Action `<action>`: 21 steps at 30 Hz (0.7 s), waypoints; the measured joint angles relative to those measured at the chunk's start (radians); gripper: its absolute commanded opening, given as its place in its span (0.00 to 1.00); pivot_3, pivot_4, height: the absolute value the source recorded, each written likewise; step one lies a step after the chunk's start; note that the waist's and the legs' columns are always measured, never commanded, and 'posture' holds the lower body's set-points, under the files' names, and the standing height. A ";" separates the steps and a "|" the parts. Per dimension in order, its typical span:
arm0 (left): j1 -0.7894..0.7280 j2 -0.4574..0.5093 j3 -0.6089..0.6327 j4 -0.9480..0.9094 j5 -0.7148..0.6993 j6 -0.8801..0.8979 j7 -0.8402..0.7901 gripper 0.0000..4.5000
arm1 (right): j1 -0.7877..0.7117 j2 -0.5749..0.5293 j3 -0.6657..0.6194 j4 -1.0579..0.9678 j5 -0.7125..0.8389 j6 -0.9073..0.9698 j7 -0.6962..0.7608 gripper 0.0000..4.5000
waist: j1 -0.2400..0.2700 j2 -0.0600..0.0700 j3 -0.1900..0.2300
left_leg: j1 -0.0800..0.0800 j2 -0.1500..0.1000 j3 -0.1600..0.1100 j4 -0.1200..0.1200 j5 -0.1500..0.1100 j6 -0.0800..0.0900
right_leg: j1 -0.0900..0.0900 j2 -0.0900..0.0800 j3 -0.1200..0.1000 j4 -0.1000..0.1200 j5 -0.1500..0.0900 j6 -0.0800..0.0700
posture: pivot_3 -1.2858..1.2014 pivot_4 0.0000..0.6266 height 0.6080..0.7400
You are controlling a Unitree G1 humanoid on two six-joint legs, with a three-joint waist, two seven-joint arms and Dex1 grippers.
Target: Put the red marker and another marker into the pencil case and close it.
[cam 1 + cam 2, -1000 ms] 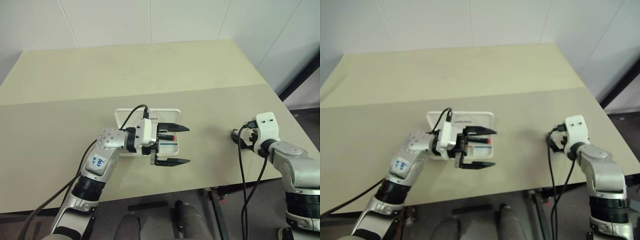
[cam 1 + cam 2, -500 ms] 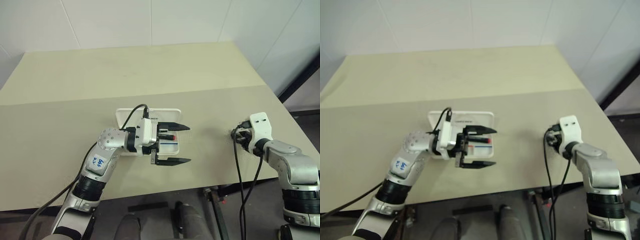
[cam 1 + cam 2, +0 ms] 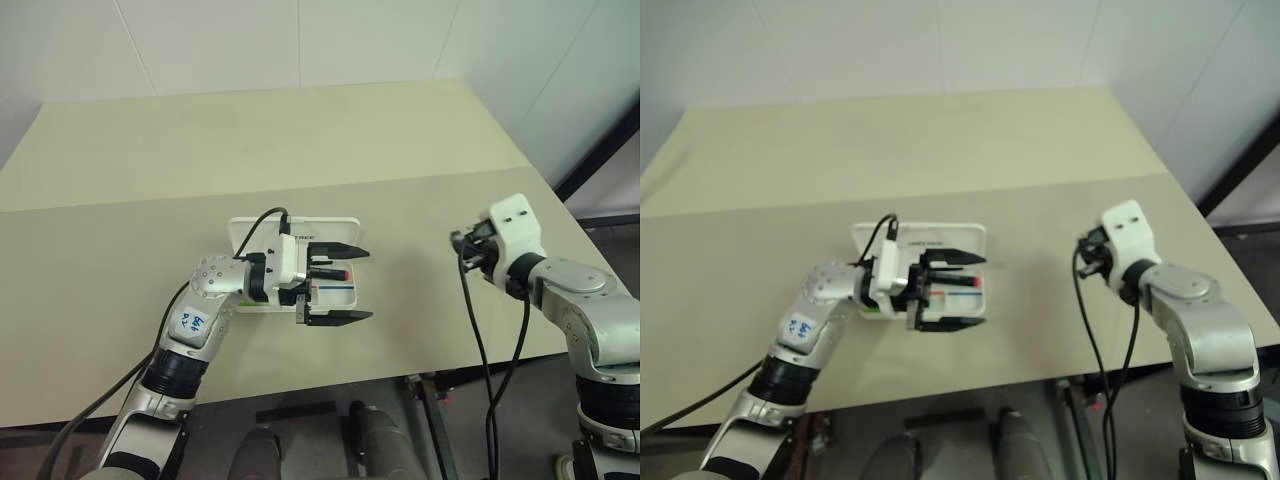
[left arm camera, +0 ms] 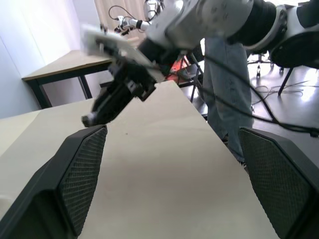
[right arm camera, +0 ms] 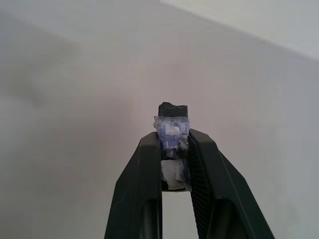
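Pinching a small dark-tipped marker (image 5: 172, 130), right gripper (image 5: 174, 144); left gripper (image 3: 340, 283) spread over the open pencil case (image 3: 250, 232).

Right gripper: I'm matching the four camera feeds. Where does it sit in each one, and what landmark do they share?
Left eye view: right gripper right of centre, over the table.
Right eye view: right of centre, likewise.
Left wrist view: beyond the open left gripper, angled down.
Right wrist view: its own fingers shut on a stubby marker.
Shared landmark: the beige table.
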 measured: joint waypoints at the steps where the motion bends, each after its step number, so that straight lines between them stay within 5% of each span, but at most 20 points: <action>1: 0.000 0.003 0.001 0.004 0.000 -0.005 -0.006 0.99 | -0.004 0.000 0.016 -0.033 0.019 0.013 0.009 0.08 | 0.000 0.000 0.000 | 0.000 0.000 0.000 0.000 0.000 0.000 | 0.000 0.000 0.000 0.000 0.000 0.000 | 0.52 0.24 1.00; 21: -0.059 0.066 0.060 0.107 0.020 -0.092 -0.037 0.99 | -0.161 -0.014 0.357 -0.160 0.215 0.029 0.189 0.08 | -0.001 0.000 0.000 | -0.001 0.000 0.000 0.000 -0.001 0.002 | -0.001 0.000 0.000 -0.001 0.000 0.000 | 0.52 0.24 1.00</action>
